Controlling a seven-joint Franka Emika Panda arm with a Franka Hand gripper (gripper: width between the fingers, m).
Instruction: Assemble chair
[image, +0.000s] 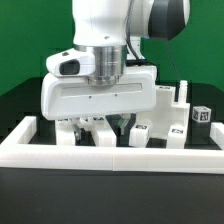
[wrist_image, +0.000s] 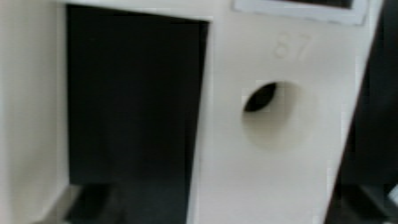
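In the wrist view a white chair piece (wrist_image: 267, 130) with a dark oval hole and a faint embossed number fills the picture, very close. My gripper (wrist_image: 222, 205) is open. One dark finger (wrist_image: 75, 205) stands apart from the piece across a black gap, and the other is at its far edge. In the exterior view my gripper (image: 97, 128) is low over white chair parts (image: 72, 135) just behind the border frame. More white blocky chair parts (image: 168, 100) with tag markers (image: 140, 133) stand on that view's right.
The long white border frame (image: 110, 155) runs across the front and along both sides. A small tagged block (image: 200, 115) sits at the exterior view's far right. The table is black, with a green backdrop behind.
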